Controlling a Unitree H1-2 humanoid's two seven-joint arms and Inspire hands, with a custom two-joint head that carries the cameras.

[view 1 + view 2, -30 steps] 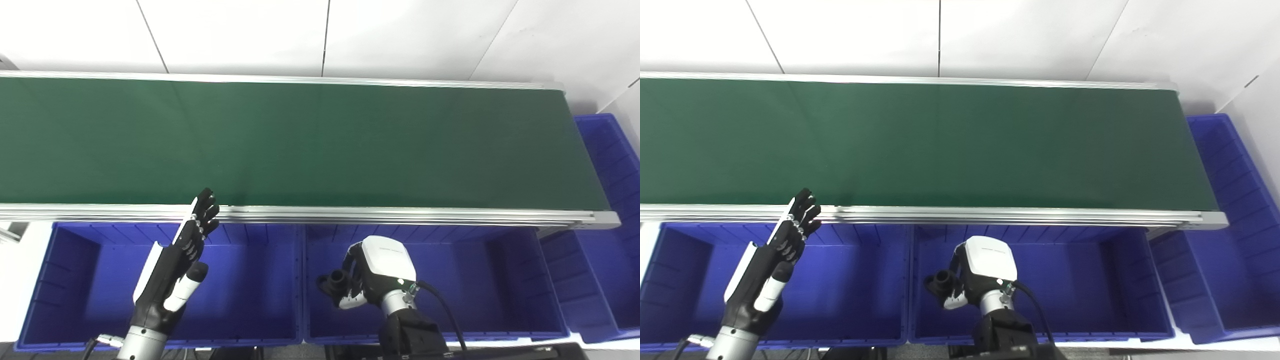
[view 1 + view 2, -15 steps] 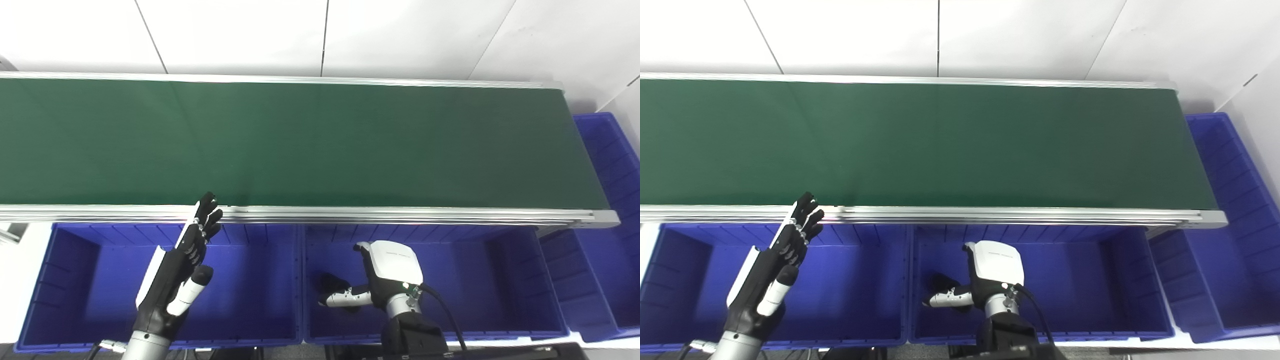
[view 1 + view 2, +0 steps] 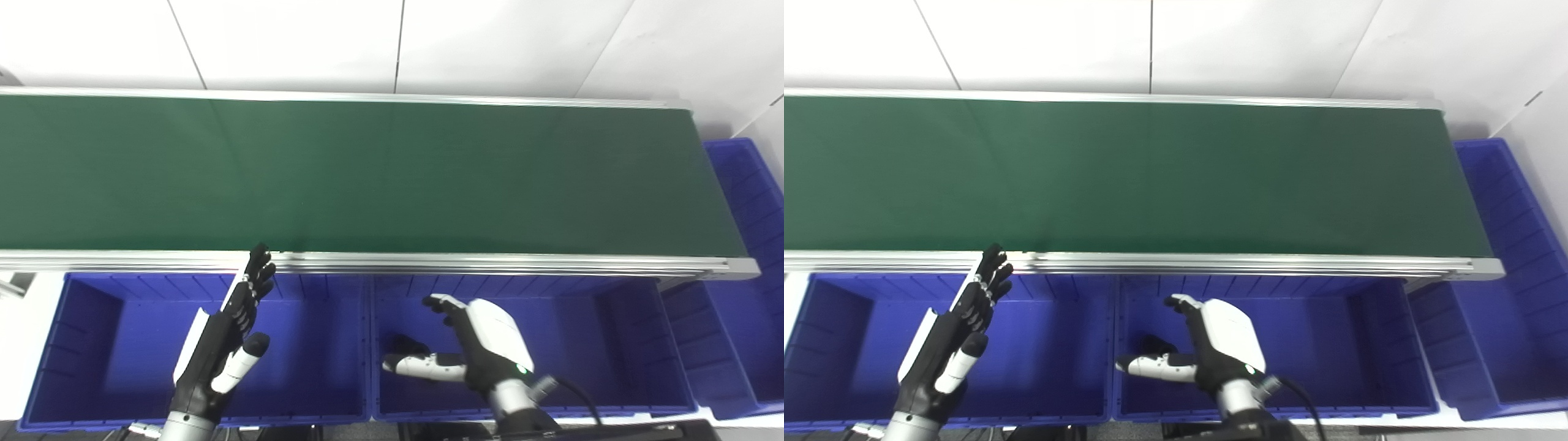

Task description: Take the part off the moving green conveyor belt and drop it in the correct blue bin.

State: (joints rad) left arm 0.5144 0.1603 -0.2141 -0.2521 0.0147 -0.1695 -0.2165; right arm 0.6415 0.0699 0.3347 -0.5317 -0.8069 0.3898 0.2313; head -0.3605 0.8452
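The green conveyor belt (image 3: 380, 174) runs across the view with no part on it. A small black part (image 3: 404, 345) lies on the floor of the middle blue bin (image 3: 612, 343), at its left end. My right hand (image 3: 474, 352) is open above that bin, fingers spread, thumb pointing left just in front of the part, holding nothing. My left hand (image 3: 229, 334) is open with fingers straight, held over the left blue bin (image 3: 92, 343), fingertips near the belt's front rail. Both hands also show in the right eye view: the left hand (image 3: 952, 346), the right hand (image 3: 1213, 352).
A third blue bin (image 3: 747, 257) stands at the right end of the belt. The belt's aluminium front rail (image 3: 490, 263) runs just behind the bins. A white tiled wall is behind the belt.
My right hand opened and let go of the black part, which now lies in the middle bin. The hand turned and its fingers spread. My left hand shifted slightly.
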